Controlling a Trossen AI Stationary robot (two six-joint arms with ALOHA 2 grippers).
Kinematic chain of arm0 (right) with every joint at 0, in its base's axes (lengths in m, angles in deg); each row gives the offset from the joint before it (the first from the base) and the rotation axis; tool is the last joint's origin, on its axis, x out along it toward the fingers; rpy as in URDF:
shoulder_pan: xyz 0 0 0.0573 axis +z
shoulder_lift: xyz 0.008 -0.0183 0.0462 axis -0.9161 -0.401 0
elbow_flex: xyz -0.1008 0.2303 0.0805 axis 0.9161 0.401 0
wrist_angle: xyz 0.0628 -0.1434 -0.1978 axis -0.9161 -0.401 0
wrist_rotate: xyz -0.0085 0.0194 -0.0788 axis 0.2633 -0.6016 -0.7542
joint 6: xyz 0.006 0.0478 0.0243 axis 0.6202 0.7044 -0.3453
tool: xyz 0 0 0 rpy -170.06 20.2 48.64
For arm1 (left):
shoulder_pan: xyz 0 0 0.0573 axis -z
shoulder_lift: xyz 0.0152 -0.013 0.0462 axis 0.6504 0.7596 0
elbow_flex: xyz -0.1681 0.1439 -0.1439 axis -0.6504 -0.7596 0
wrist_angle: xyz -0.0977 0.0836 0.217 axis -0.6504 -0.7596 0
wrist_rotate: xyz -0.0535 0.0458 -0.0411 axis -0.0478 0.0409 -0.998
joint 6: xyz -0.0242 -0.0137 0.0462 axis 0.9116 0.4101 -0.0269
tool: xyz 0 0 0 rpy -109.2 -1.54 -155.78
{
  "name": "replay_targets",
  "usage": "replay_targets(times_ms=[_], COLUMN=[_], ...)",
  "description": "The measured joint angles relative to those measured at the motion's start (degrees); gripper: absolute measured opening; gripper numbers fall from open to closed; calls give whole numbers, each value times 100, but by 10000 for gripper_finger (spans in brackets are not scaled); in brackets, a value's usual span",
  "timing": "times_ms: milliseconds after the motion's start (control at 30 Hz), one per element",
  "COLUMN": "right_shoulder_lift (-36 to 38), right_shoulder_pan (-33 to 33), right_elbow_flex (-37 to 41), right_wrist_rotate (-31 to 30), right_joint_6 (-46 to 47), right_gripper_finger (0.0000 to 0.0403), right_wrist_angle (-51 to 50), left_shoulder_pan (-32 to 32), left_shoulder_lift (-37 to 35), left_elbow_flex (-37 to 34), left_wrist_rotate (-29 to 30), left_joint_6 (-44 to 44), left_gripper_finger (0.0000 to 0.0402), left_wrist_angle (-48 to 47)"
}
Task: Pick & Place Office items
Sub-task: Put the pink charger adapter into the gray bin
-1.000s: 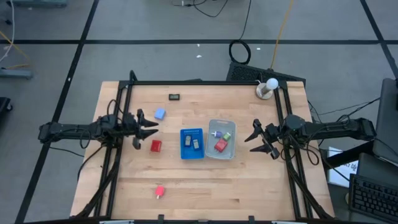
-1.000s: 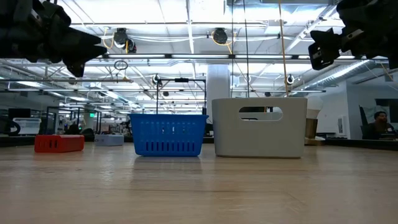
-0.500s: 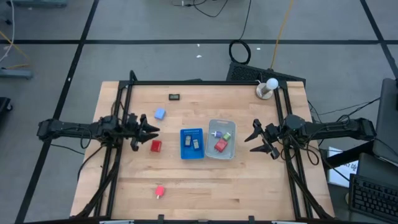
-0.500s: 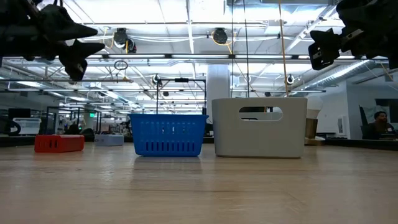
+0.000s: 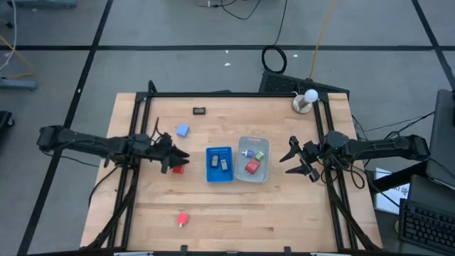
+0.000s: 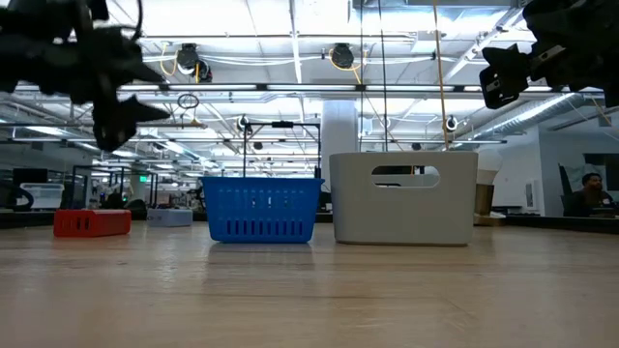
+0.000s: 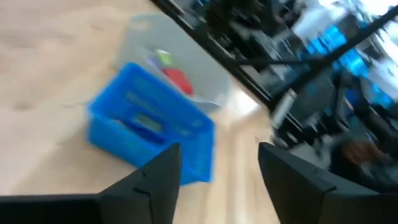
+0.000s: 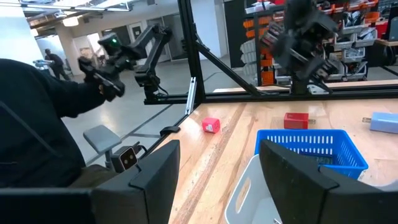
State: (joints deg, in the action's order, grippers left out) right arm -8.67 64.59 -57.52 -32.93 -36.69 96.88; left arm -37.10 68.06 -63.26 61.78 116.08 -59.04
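The left gripper [image 5: 175, 159] hangs over the small red rectangular block [image 5: 178, 168] on the wooden table [image 5: 270, 213], just left of the blue ribbed plastic tray [image 5: 219, 164]. Its fingers stand apart with nothing between them; the block sits on the wood, well below the gripper in the low view. This looks like the approach step of a pick, with the grasp not yet made.

The next move calls for a swing down to the front edge of the table, near the small red piece. The left wrist view is smeared, so how well the fingers line up with the block is hard to judge.

Other items wait on the table:
- a pale blue block [image 5: 183, 131] farther off
- a black flat rectangle [image 5: 200, 110] at the far edge
- a red piece [image 5: 182, 218] near the front

Several pieces already lie in the blue tray and the clear plastic tray [image 5: 254, 139].

The right gripper [image 5: 296, 160] waits beyond the clear tray, fingers parted and empty.
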Motion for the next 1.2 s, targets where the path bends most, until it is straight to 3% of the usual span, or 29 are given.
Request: replay_targets(times_ms=[200, 333, 433, 600, 800, 933, 1067, 1200], right_shoulder_lift=[-2, -2, -2, -2, -2, -2, -2, -2], right_shoulder_pan=[-2, -2, -2, -2, -2, -2, -2, -2], right_elbow_flex=[0, 0, 0, 0, -2, -2, -2, -2], right_wrist_rotate=[-1, -3, -2, -2, -2, 12, 19, 20], right_joint_6=[0, 1, 2, 2, 2, 2, 2, 2], right_gripper_finger=[212, 212, 212, 212, 212, 212, 212, 212], right_wrist_angle=[0, 2, 2, 0, 0, 0, 0, 0], left_shoulder_pan=[643, 1091, 1484, 2155, 2885, 3211, 3460, 3489], left_shoulder_lift=[1294, 2309, 3083, 4209, 5064, 5439, 5860, 6285], left_elbow_flex=[1599, 2954, 3724, 4372, 4455, 4455, 4458, 4461], left_wrist_rotate=[-167, -509, -980, -2084, -2816, -2311, -1457, -1335], left_joint_6=[-228, 296, 615, 1110, 1930, 1931, 1212, 740], left_gripper_finger=[225, 208, 193, 170, 150, 141, 132, 127], left_wrist_angle=[-1342, -2864, -3413, -3393, -3396, -3074, -2240, -2210])
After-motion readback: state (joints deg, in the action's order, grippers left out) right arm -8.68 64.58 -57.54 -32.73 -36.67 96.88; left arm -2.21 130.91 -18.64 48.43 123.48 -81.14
